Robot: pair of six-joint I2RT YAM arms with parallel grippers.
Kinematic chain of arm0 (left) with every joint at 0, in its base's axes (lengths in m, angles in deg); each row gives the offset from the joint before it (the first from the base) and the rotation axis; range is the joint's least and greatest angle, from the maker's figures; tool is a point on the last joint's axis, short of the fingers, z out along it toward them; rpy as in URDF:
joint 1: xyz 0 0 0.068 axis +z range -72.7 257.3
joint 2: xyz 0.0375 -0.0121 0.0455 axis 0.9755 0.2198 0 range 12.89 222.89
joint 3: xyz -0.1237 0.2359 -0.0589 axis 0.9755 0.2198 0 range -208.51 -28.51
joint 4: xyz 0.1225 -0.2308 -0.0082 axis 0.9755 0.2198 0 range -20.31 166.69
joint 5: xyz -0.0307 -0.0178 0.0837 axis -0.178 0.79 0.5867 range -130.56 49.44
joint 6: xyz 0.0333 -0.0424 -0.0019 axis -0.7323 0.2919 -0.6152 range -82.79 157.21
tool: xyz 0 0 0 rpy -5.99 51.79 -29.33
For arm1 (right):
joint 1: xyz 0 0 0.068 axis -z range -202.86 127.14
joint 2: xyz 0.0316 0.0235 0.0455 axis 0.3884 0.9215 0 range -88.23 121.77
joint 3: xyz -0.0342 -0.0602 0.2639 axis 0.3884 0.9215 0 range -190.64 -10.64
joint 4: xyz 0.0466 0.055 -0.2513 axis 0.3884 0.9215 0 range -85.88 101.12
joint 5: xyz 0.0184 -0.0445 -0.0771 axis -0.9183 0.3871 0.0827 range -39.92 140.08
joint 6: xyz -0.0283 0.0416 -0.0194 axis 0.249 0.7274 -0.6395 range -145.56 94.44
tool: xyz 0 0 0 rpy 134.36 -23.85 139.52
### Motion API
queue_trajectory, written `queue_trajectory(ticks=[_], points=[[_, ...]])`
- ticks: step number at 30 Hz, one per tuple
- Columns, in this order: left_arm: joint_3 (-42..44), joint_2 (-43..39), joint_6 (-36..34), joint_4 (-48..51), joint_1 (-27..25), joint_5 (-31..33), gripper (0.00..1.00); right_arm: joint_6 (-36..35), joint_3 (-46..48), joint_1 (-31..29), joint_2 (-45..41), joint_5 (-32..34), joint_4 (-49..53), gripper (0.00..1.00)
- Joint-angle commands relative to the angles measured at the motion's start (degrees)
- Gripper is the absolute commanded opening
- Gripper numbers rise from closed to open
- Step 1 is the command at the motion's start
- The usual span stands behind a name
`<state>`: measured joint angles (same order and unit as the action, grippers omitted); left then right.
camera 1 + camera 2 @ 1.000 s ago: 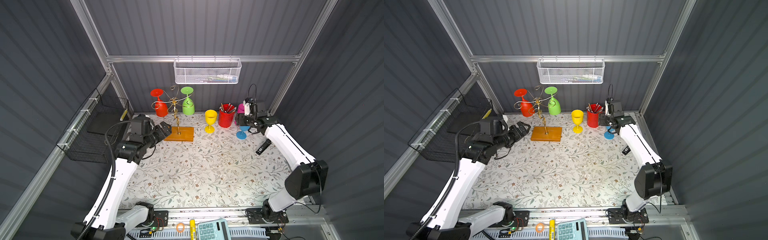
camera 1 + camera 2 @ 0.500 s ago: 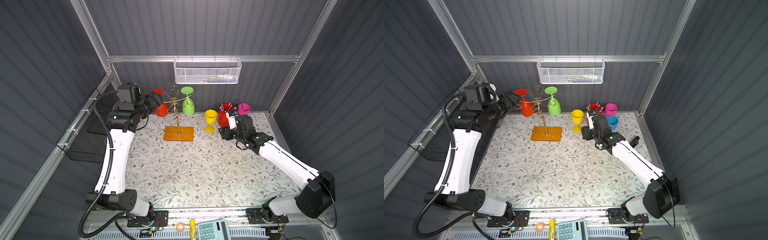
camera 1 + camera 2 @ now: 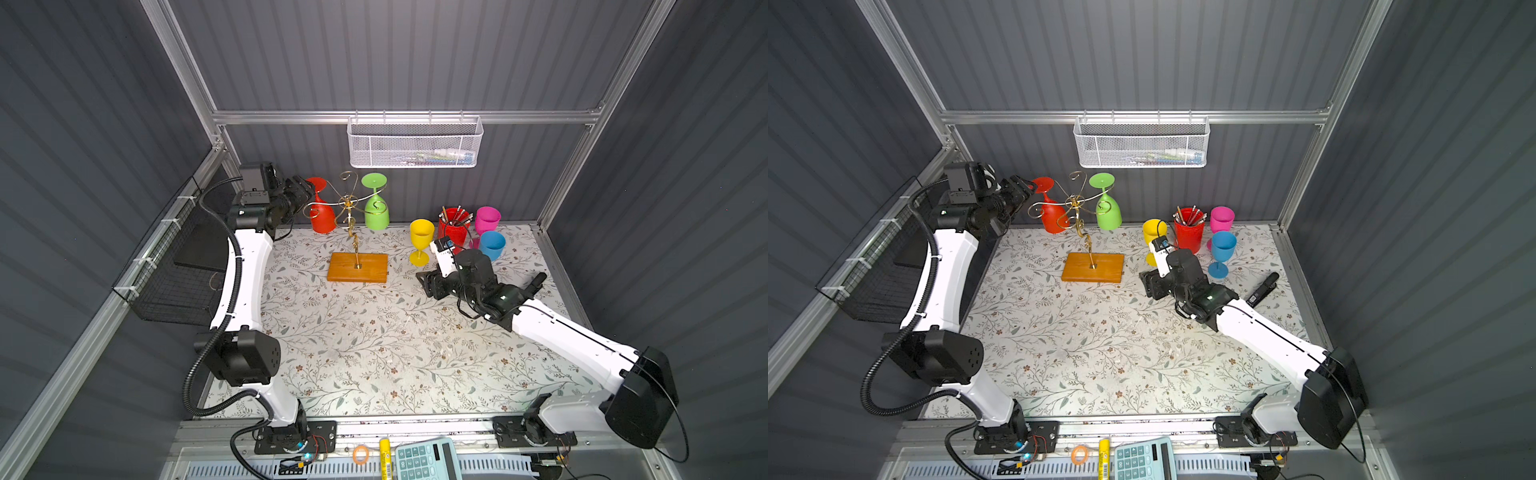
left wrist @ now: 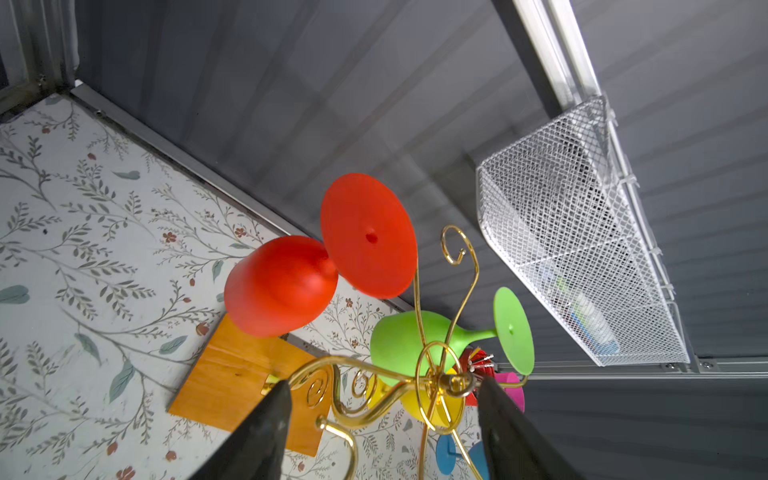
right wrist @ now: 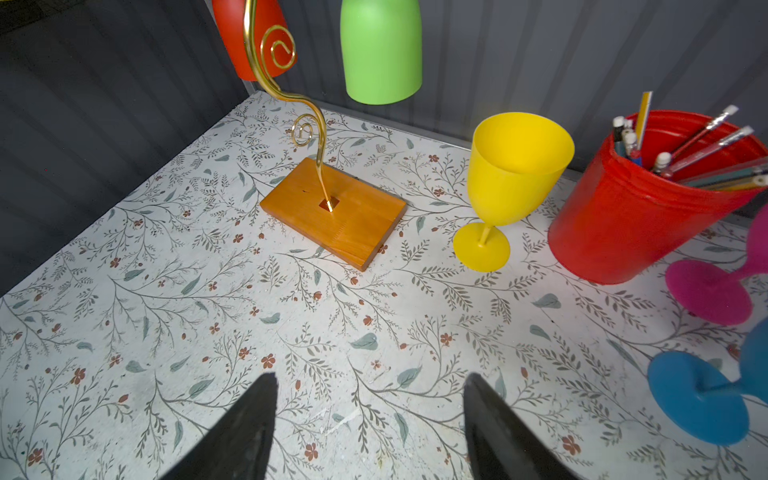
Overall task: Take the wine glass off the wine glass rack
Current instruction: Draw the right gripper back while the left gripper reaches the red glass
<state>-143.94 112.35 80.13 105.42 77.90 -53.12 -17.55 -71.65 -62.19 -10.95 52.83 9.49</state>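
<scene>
The wine glass rack (image 3: 348,204), gold wire on an orange-brown wooden base (image 3: 358,268), stands at the back of the table. A red wine glass (image 3: 322,215) and a green wine glass (image 3: 376,212) hang upside down from its arms. My left gripper (image 3: 305,193) is raised beside the red glass's foot, open and holding nothing. In the left wrist view the red glass (image 4: 282,286) lies ahead of the gripper (image 4: 380,399), and gold scrolls show between the fingertips. My right gripper (image 3: 426,282) hovers well above the table, open and empty.
A yellow wine glass (image 3: 420,241), a red pencil cup (image 3: 455,226), a pink glass (image 3: 487,219) and a blue glass (image 3: 492,245) stand at the back right. A white mesh basket (image 3: 415,143) hangs on the back wall. A black wire basket (image 3: 174,266) hangs on the left.
The left arm rose from beside the wooden base to the red glass's foot, and its jaws narrowed a little. The right arm left the blue glass and came toward the table's middle.
</scene>
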Motion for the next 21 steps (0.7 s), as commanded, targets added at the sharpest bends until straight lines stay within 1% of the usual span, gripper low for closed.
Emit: queue_trajectory(ticks=[1, 7, 12, 17, 21], points=[[-0.8, 1.4, 1.1, -4.9, 1.1, -2.5, 0.7, -0.8, 0.5, -0.6, -0.9, -0.2, -2.1, 0.71], [-1.1, 4.0, 2.0, -6.6, 1.8, -2.1, 0.71, -0.9, 0.1, -1.3, -0.4, 0.0, -2.3, 0.71], [-1.2, 6.1, 2.9, -8.3, 2.6, -3.0, 0.7, -1.2, -0.2, -1.5, -0.2, 0.4, -2.3, 0.71], [0.2, 7.3, 5.1, -12.3, 3.6, -5.0, 0.67, -0.7, -0.7, -1.7, 0.2, -0.2, -2.1, 0.7], [1.6, 8.2, 8.4, -16.4, 4.4, -9.2, 0.63, -0.9, -0.9, -2.0, 0.4, 0.1, -2.0, 0.7]])
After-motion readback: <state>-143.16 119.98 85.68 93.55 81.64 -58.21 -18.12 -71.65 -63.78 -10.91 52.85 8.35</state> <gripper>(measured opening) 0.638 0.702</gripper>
